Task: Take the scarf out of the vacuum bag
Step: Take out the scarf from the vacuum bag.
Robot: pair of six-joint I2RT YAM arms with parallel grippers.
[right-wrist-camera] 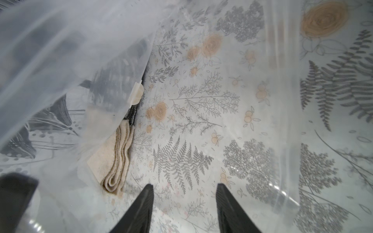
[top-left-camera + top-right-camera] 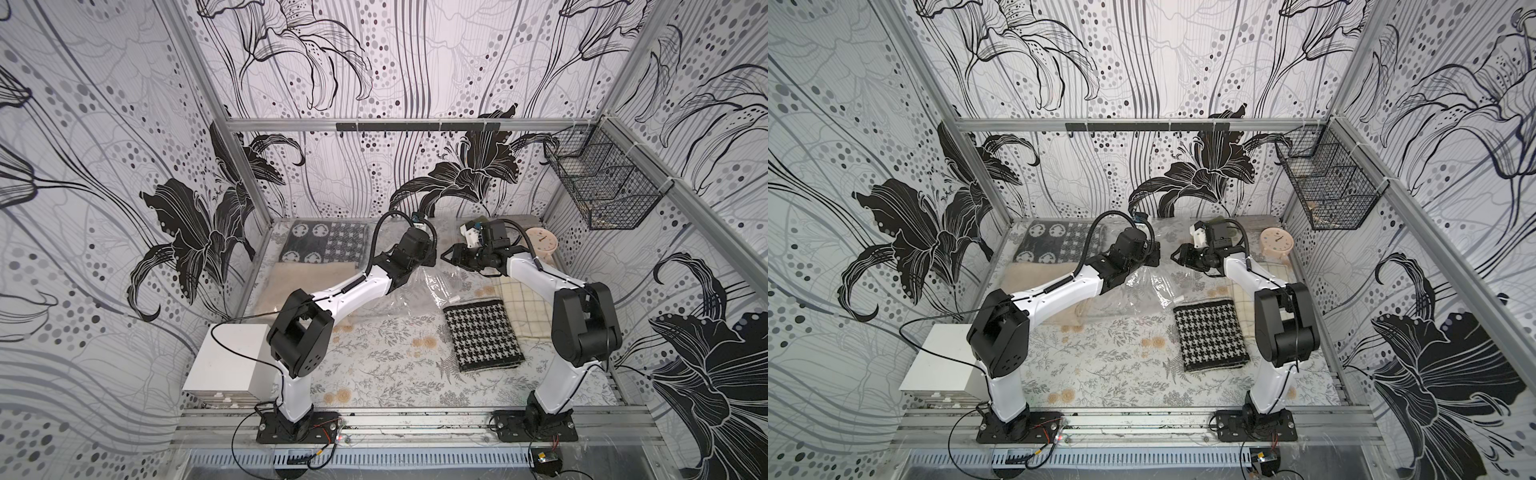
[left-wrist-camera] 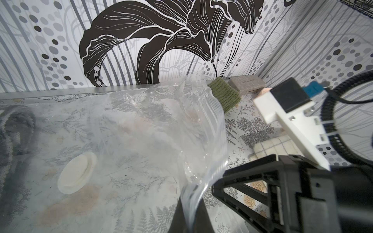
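The clear vacuum bag [image 2: 428, 291] [image 2: 1154, 291] lies crinkled mid-table, and its white zip slider [image 2: 453, 299] [image 1: 136, 93] sits at the mouth. In the left wrist view its round white valve disc [image 3: 75, 174] shows, and I see tablecloth and a grey knitted piece through the plastic [image 3: 141, 131]. My left gripper [image 3: 190, 209] [image 2: 430, 258] is shut on the bag's zip edge and holds that layer [image 1: 60, 50] raised. Facing it, my right gripper [image 1: 184, 185] [image 2: 446, 255] [image 2: 1177, 255] stands open over the bag's lower layer, with nothing between its fingers. A folded black-and-white houndstooth textile [image 2: 482, 334] [image 2: 1210, 334], apparently the scarf, lies outside the bag near the slider.
A cream checked cloth [image 2: 528, 307] [image 1: 116, 159] lies right of the houndstooth piece. A patterned dark blanket [image 2: 324, 247] and a cream one [image 2: 303, 282] lie at the back left. A pink clock [image 2: 540, 243], a green knit piece [image 3: 224, 94], a wire basket [image 2: 598, 183] and a white box [image 2: 228, 357] stand around.
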